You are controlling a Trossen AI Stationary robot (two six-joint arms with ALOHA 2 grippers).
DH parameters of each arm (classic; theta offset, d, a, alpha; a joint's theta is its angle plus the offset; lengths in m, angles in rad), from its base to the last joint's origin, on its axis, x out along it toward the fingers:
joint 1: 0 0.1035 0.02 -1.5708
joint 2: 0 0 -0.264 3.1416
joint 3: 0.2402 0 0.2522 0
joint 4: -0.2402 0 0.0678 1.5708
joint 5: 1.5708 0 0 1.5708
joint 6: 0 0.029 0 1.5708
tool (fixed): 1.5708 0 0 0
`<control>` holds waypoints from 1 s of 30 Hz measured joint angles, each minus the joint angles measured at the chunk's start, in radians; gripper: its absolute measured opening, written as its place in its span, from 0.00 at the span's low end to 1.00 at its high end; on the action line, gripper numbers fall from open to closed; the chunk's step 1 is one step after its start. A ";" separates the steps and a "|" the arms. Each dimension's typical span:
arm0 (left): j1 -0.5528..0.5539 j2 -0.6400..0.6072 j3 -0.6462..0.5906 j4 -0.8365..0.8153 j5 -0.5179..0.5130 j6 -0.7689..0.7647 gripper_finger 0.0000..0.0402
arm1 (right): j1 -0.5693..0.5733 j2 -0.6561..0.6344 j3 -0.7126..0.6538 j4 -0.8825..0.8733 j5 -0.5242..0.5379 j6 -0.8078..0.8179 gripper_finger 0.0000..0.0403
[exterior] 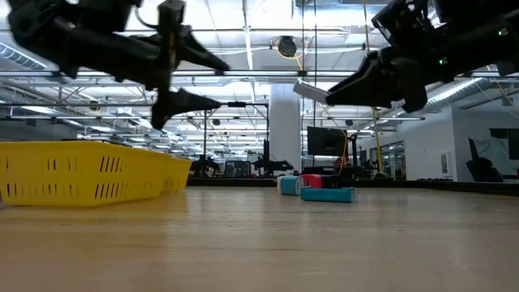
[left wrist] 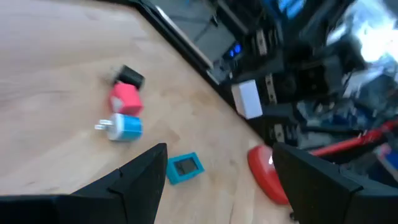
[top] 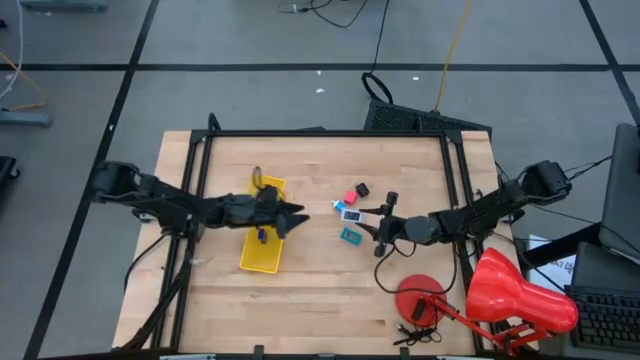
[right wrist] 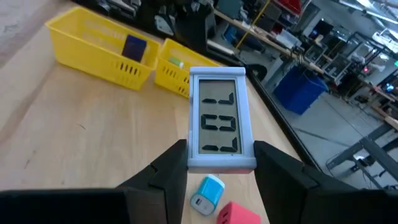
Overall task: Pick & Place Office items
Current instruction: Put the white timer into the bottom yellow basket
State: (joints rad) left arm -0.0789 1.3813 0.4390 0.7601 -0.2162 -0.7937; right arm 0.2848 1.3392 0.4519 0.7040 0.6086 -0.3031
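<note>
My right gripper (right wrist: 221, 155) is shut on a pale grey-blue flat device with an LCD face (right wrist: 221, 118), high above the table right of centre (top: 378, 216). On the wood below and beside it lie a pink-red piece (top: 352, 196), a black piece (top: 362, 188), a blue-and-white piece (top: 348, 212) and a teal piece (top: 350, 236). My left gripper (top: 300, 213) hangs open in the air just right of the yellow tray (top: 262, 262), with nothing between its fingers (left wrist: 146, 171). In the tray lie a purple piece (right wrist: 134, 46) and a green piece (right wrist: 176, 62). My right gripper pinches the LCD device by its two long sides (right wrist: 194, 163), near one short end, between its two fingers (right wrist: 171, 171). The fingers come about level from the table's right side and lie along it. The device sticks out ahead of them, lifted clear (exterior: 312, 91).
A large red desk lamp (top: 520, 295) with a round base (top: 420, 297) stands at the near right corner, its cable beside it. A black frame (top: 320, 133) runs along the table's far and side edges. Bare wood lies between the tray and the loose pieces.
</note>
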 joint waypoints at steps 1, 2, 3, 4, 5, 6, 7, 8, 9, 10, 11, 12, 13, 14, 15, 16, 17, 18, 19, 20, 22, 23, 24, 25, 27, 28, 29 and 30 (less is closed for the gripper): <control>0.000 0.024 0.037 -0.024 0.012 0.015 0.73 | 0.000 0.000 0.000 0.004 0.000 -0.003 0.37; 0.000 0.046 0.072 -0.047 0.017 0.027 0.73 | 0.000 0.000 0.000 0.003 -0.001 -0.004 0.37; 0.000 0.068 0.109 -0.064 0.025 0.037 0.73 | 0.000 0.000 0.000 0.003 -0.001 -0.001 0.37; 0.000 0.093 0.146 -0.081 0.033 0.044 0.73 | 0.000 0.000 0.000 0.003 -0.001 -0.001 0.37; 0.000 0.117 0.180 -0.098 0.033 0.055 0.73 | 0.001 0.000 0.000 0.003 -0.001 0.000 0.37; 0.000 0.141 0.211 -0.116 0.034 0.065 0.73 | 0.004 0.000 0.000 0.003 -0.003 0.000 0.37; 0.000 0.165 0.241 -0.123 0.034 0.072 0.73 | 0.005 0.006 0.000 0.006 -0.004 -0.001 0.37; 0.000 0.191 0.269 -0.125 0.035 0.079 0.73 | 0.005 0.012 0.000 0.010 -0.006 -0.003 0.37; 0.000 0.215 0.297 -0.123 0.037 0.086 0.73 | 0.006 0.015 0.000 0.011 -0.006 -0.007 0.37; 0.000 0.234 0.321 -0.123 0.038 0.094 0.73 | 0.005 0.016 0.000 0.012 -0.006 -0.008 0.37; 0.000 0.255 0.343 -0.125 0.037 0.104 0.73 | 0.005 0.016 0.000 0.018 -0.006 -0.008 0.37; 0.000 0.277 0.368 -0.123 0.037 0.114 0.73 | 0.005 0.016 0.001 0.021 -0.006 -0.008 0.37; 0.001 0.295 0.387 -0.125 0.037 0.123 0.73 | 0.005 0.016 0.002 0.021 -0.006 -0.009 0.37; 0.002 0.311 0.404 -0.137 0.037 0.128 0.73 | 0.005 0.016 0.002 0.018 -0.006 -0.013 0.37; 0.002 0.326 0.422 -0.139 0.037 0.130 0.73 | 0.005 0.016 0.002 0.018 -0.007 -0.014 0.37; 0.002 0.342 0.438 -0.138 0.037 0.131 0.73 | 0.005 0.016 0.002 0.019 -0.007 -0.015 0.37; 0.002 0.354 0.451 -0.137 0.036 0.131 0.73 | 0.005 0.016 0.002 0.022 -0.006 -0.016 0.37; 0.002 0.364 0.461 -0.137 0.037 0.131 0.73 | 0.005 0.016 0.002 0.024 -0.007 -0.016 0.37; 0.002 0.375 0.472 -0.139 0.037 0.131 0.73 | 0.005 0.016 0.002 0.021 -0.006 -0.016 0.37; 0.002 0.386 0.482 -0.138 0.040 0.131 0.73 | 0.005 0.016 0.002 0.017 -0.006 -0.016 0.37; 0.002 0.393 0.487 -0.144 0.050 0.131 0.73 | 0.005 0.019 0.002 0.018 -0.006 -0.014 0.37; 0.002 0.399 0.492 -0.135 0.053 0.131 0.73 | 0.005 0.019 0.002 0.018 -0.006 -0.013 0.37; 0.002 0.400 0.494 -0.134 0.058 0.131 0.73 | 0.005 0.019 0.002 0.018 -0.007 -0.013 0.37; 0.002 0.400 0.493 -0.141 0.059 0.131 0.73 | 0.005 0.019 0.002 0.019 -0.006 -0.013 0.37; 0.002 0.400 0.493 -0.143 0.059 0.130 0.73 | 0.005 0.019 0.002 0.018 -0.007 -0.013 0.37; 0.002 0.400 0.493 -0.147 0.059 0.128 0.73 | 0.005 0.019 0.002 0.017 -0.007 -0.013 0.37; 0.002 0.400 0.493 -0.150 0.059 0.124 0.73 | 0.005 0.019 0.002 0.018 -0.007 -0.013 0.37; 0.002 0.400 0.493 -0.154 0.060 0.119 0.73 | 0.005 0.019 0.002 0.018 -0.007 -0.013 0.37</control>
State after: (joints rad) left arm -0.0769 1.7813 0.9321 0.6062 -0.1566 -0.6751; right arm 0.2901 1.3586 0.4536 0.7223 0.6018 -0.3157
